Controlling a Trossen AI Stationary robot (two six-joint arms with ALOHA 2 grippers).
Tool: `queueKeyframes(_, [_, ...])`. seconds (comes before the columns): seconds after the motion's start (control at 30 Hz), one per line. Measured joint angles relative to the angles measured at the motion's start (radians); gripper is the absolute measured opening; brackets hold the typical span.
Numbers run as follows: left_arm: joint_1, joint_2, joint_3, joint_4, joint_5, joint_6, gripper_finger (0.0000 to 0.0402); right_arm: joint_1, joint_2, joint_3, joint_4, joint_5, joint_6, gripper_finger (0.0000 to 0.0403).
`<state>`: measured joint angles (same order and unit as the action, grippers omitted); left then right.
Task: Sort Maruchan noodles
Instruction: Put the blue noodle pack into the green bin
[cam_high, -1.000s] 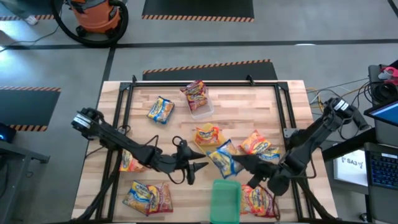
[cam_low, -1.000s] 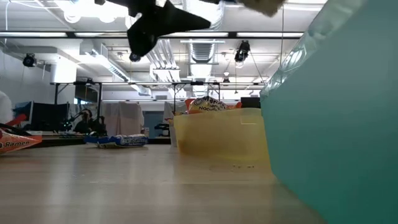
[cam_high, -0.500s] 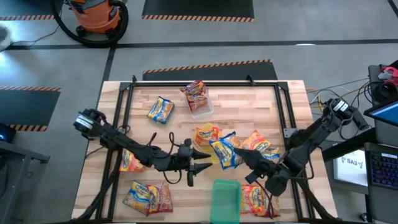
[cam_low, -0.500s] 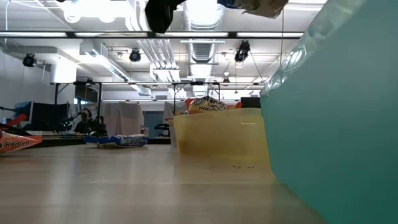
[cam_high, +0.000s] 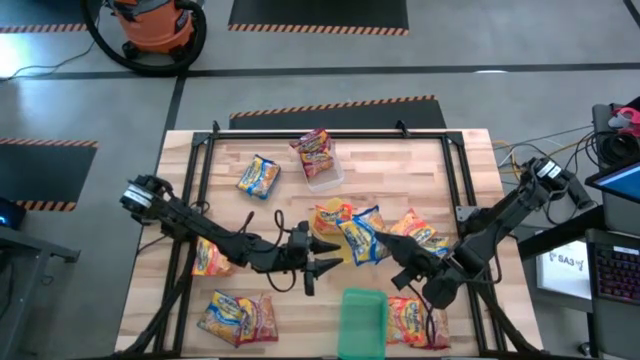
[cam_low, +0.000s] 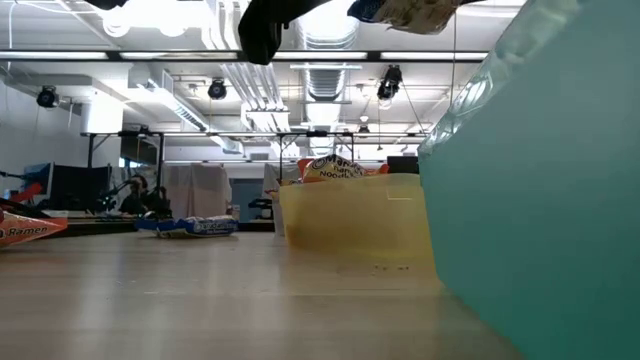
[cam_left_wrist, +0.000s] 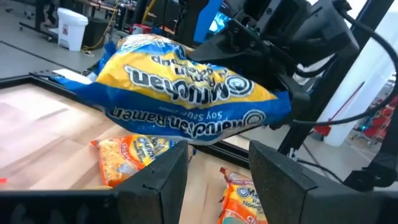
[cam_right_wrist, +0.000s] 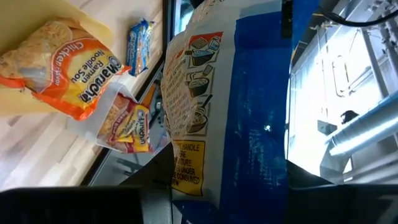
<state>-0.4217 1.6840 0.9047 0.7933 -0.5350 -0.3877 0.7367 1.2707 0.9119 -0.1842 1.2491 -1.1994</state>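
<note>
Blue/yellow packet (cam_high: 360, 238) is in the air mid-table, pinched by the right gripper (cam_high: 392, 247), fingers closed on its edge. Right wrist view shows the same blue/yellow packet (cam_right_wrist: 230, 99) filling the middle of the frame, back side with cooking diagrams toward the camera. Left wrist view sees its front, "Maruchan Ramen" print upside down (cam_left_wrist: 186, 96), with the right arm behind it.

Left gripper (cam_high: 328, 254) sits just beside the packet, fingers parted, holding nothing. In the left wrist view the left fingers (cam_left_wrist: 155, 180) are spread, packet beyond the tips, not touching as far as I can tell.

Yellow tray (cam_high: 330, 217) is right behind the held packet with an orange packet (cam_high: 333, 212) in it; low view shows the yellow tray (cam_low: 350, 225) with that packet's top edge above the rim.

Clear tray (cam_high: 325, 178) is toward the far edge, with a red packet (cam_high: 314, 150) overlapping its far rim.

Green tray (cam_high: 362, 322) sits at the near edge, looks empty from above; it fills the right side of the low view (cam_low: 540, 180).

Loose packets:
- blue/yellow one (cam_high: 259, 177) far-left, apart from the rest
- an orange one and a blue/yellow one right of the held packet
- one (cam_high: 208, 259) under the left arm, partly hidden
- two side by side (cam_high: 238, 317) near-left corner
- red ones (cam_high: 413, 322) just right of the green tray, partly under the right arm
</note>
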Motion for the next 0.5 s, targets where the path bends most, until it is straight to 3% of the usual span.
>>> queueKeyframes(0.17, [0.003, 0.000, 0.000, -0.004, 0.005, -0.052, 0.0153, -0.008, -0.005, 0.000, 0.001, 0.000, 0.007, 0.0112])
queueKeyframes(0.27, [0.009, 0.000, 0.000, -0.013, 0.094, -0.081, 0.0153, -0.010, -0.005, 0.000, 0.000, 0.000, 0.011, 0.0112])
queueKeyframes(0.5, [0.014, 0.007, 0.000, -0.005, 0.197, -0.174, 0.0157, -0.011, -0.005, 0.000, 0.000, 0.000, 0.012, 0.0112])
